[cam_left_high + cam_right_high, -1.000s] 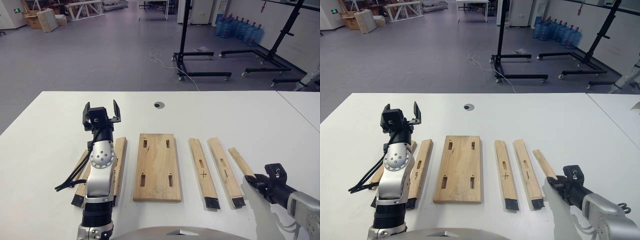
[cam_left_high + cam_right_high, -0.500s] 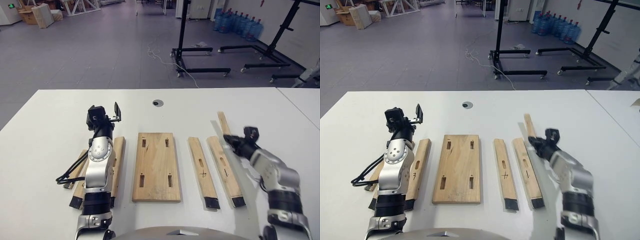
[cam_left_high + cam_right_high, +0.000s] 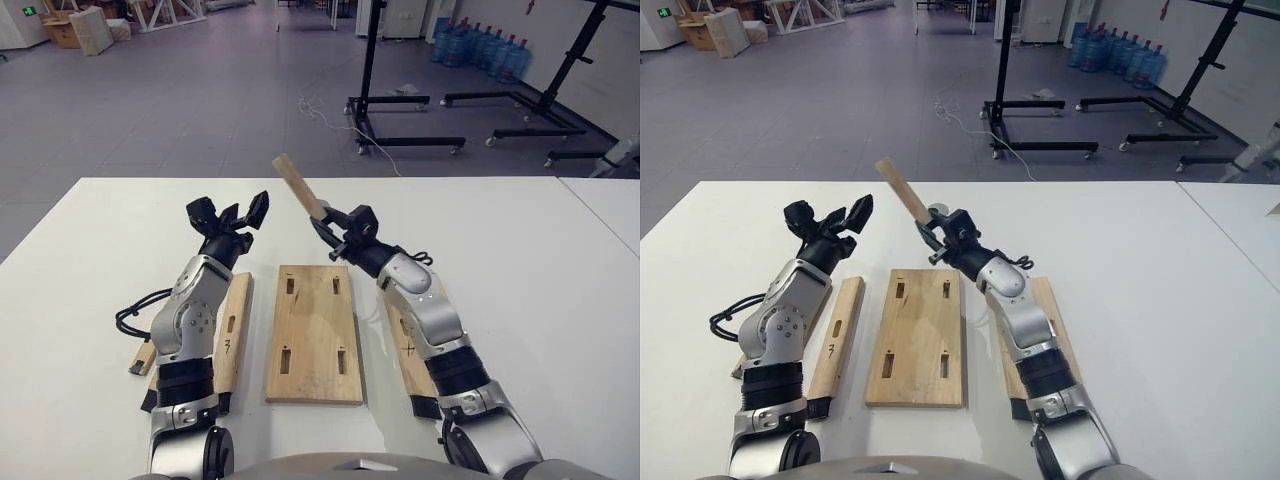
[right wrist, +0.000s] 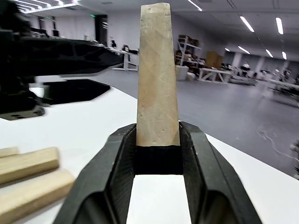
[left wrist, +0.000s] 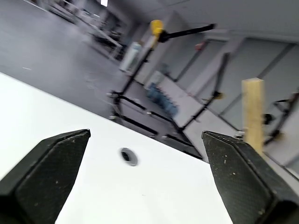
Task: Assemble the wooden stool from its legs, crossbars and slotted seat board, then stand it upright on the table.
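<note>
The slotted seat board (image 3: 313,330) lies flat mid-table. My right gripper (image 3: 335,224) hovers over its far end, shut on a short wooden crossbar (image 3: 297,186) that slants up and to the left; the right wrist view has the crossbar (image 4: 157,79) clamped between both fingers. My left gripper (image 3: 228,214) is open just left of it, with nothing between its fingers (image 5: 46,177). The crossbar's tip (image 5: 253,112) stands beyond them. One leg (image 3: 232,335) lies left of the board, another piece (image 3: 145,355) further left. Two legs (image 3: 408,345) lie right of the board, partly under my right arm.
A black cable (image 3: 135,312) loops out from my left arm. A round grommet (image 5: 127,156) sits in the tabletop at the far middle. Wide bare white table (image 3: 560,300) lies to the right and far side. Black stands and water bottles are on the floor beyond.
My right arm swung from the table's right front up and left across the legs, carrying the crossbar to above the board's far end. My left gripper tilted toward it, still open.
</note>
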{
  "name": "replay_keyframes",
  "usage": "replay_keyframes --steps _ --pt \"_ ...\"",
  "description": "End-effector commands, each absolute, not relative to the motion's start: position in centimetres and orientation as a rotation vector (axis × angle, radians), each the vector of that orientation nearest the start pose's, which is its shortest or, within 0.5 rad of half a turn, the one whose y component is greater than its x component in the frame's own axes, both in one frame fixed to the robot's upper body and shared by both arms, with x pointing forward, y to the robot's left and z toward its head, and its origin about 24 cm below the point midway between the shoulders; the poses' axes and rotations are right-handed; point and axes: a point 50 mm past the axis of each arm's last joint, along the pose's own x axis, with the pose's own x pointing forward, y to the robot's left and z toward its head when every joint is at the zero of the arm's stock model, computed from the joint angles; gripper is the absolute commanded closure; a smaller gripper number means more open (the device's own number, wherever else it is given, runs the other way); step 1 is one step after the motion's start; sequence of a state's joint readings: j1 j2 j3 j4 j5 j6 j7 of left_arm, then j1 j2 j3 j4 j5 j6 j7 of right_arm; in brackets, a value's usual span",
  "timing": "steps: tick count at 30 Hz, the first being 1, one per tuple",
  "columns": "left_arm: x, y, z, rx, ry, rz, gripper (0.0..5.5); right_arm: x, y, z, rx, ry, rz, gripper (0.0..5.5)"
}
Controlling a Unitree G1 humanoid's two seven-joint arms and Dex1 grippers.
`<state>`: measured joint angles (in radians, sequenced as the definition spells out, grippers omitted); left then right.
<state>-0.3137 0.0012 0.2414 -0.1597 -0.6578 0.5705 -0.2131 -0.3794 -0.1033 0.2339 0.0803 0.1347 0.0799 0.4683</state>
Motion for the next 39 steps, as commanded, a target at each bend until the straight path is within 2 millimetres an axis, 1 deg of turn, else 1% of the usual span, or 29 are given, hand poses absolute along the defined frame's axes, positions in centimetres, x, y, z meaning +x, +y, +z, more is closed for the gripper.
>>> replay_keyframes --steps 1,3,10,14,18,22,25,29,34,36,39 --pt "28.8 13.9 12.8 -0.634 -0.001 -0.5 1.13 29.8 -5.3 11.9 -0.071 -0.209 0.85 4.21" --pt "28.7 13.7 12.8 -0.622 0.007 -0.526 1.13 29.8 -5.1 12.1 -0.049 -0.21 0.857 4.21" --pt "28.7 13.2 12.9 -0.589 0.002 -0.551 1.13 28.7 -4.6 11.8 -0.074 -0.208 0.934 4.21" --pt "28.5 12.9 13.5 -0.572 -0.062 -0.569 1.64 28.5 -4.8 11.3 -0.099 -0.192 0.955 4.21" --pt "28.1 13.1 14.6 -0.668 -0.167 -0.611 2.24 28.5 -5.1 11.1 -0.103 -0.188 0.946 4.21" --pt "27.3 13.1 15.5 -0.705 -0.222 -0.692 2.77 28.5 -5.3 10.8 -0.106 -0.184 0.94 4.21" --pt "27.0 12.7 15.1 -0.694 -0.193 -0.723 3.14 28.7 -5.5 10.8 -0.112 -0.188 0.93 4.21" --pt "26.9 12.4 14.5 -0.679 -0.159 -0.721 3.61 28.8 -5.6 10.9 -0.123 -0.196 0.93 4.21" --pt "27.2 12.7 14.3 -0.654 -0.154 -0.69 4.25 28.6 -5.7 10.8 -0.142 -0.197 0.94 4.22" --pt "27.3 12.8 14.2 -0.631 -0.152 -0.683 4.52 28.5 -5.7 10.7 -0.149 -0.196 0.943 4.22" --pt "27.2 12.3 13.9 -0.548 -0.145 -0.701 4.89 28.5 -6.0 10.6 -0.158 -0.194 0.935 4.22"
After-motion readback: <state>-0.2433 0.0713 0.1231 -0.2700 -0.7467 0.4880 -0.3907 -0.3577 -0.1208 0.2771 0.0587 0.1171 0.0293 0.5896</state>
